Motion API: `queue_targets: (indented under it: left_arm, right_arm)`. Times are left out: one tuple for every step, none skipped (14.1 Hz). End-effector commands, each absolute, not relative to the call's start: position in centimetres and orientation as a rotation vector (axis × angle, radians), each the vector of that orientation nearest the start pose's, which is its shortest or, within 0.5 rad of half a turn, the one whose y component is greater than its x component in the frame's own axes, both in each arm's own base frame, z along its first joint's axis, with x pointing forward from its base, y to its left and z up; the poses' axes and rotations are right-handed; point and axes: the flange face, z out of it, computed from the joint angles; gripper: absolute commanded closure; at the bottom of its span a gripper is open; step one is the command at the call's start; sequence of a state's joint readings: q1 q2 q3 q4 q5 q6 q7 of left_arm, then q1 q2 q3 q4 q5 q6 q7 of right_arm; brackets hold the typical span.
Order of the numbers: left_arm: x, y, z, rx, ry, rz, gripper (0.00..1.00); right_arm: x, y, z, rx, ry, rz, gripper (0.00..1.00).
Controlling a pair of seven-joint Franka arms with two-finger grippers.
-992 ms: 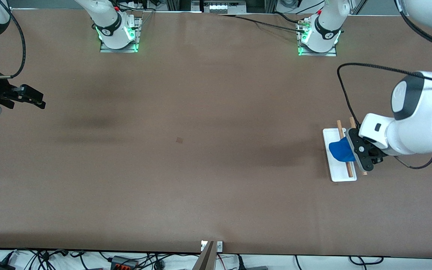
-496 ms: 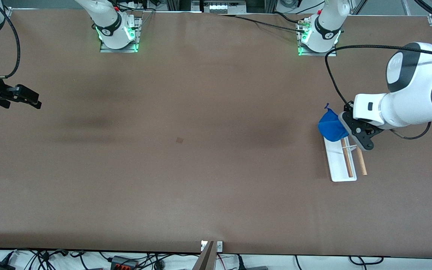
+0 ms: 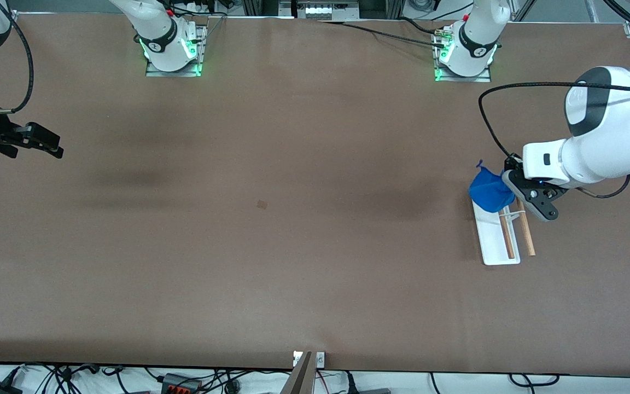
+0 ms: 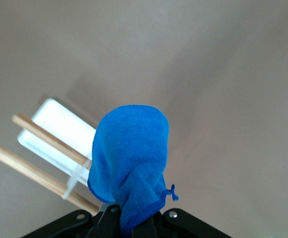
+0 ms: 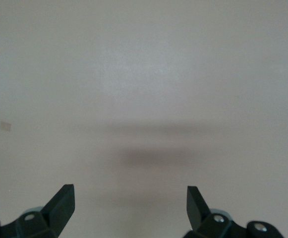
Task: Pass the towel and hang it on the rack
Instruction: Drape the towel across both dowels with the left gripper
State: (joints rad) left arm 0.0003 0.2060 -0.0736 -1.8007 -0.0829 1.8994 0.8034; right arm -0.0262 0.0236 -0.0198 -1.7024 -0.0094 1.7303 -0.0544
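Note:
The royal-blue towel (image 3: 488, 189) hangs bunched from my left gripper (image 3: 506, 189), which is shut on it in the air over the end of the rack (image 3: 498, 241) that lies farther from the front camera. The rack has a white base and two wooden rods (image 3: 526, 235). In the left wrist view the towel (image 4: 131, 158) droops from the jaws with its loop tag (image 4: 171, 192) out to one side, and the rack's rods (image 4: 39, 134) lie below it. My right gripper (image 3: 47, 146) is open and empty, waiting over the right arm's end of the table.
The brown table (image 3: 271, 246) bears a small square mark (image 3: 262, 204) near its middle. The arm bases (image 3: 170, 46) stand along the table's edge farthest from the front camera. Cables run along the edge nearest it.
My left gripper carried the towel toward the rack's end farther from the front camera, then sank slightly. The right arm barely moved.

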Motion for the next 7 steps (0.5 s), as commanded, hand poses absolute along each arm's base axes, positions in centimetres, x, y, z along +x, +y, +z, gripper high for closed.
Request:
queue_targets:
  left_arm:
    - [59.9,-4.9,43.0,-2.88,1.483,0.055,1.0]
    - [60.1,-4.5,43.0,-2.85,1.519,0.046,1.0]
    - [60.5,-4.0,43.2,-2.827,1.529,0.0,1.0]
    - [60.6,-3.7,43.0,-2.797,1.55,-0.017,1.0]
    - [60.5,-2.8,42.2,-2.782,1.556,-0.027,1.0]
    - [60.4,-2.0,41.5,-2.762,1.556,-0.057,1.0]
    - [60.4,-1.7,41.0,-2.742,1.569,-0.08,1.0]
  right_arm:
    - [56.0,-2.6,57.6,-3.166,-0.037,-0.008,0.0]
    - [55.9,-2.6,57.7,-3.164,-0.034,-0.008,0.0]
    - [55.7,-2.5,57.8,-3.157,-0.03,-0.001,0.0]
    - [55.6,-2.5,57.9,-3.156,-0.03,0.001,0.0]
    - [55.6,-2.5,57.9,-3.156,-0.022,0.004,0.0]
    - [55.5,-2.6,57.5,-3.159,0.015,0.023,0.0]
    - [55.2,-2.6,57.3,-3.163,0.022,0.025,0.0]
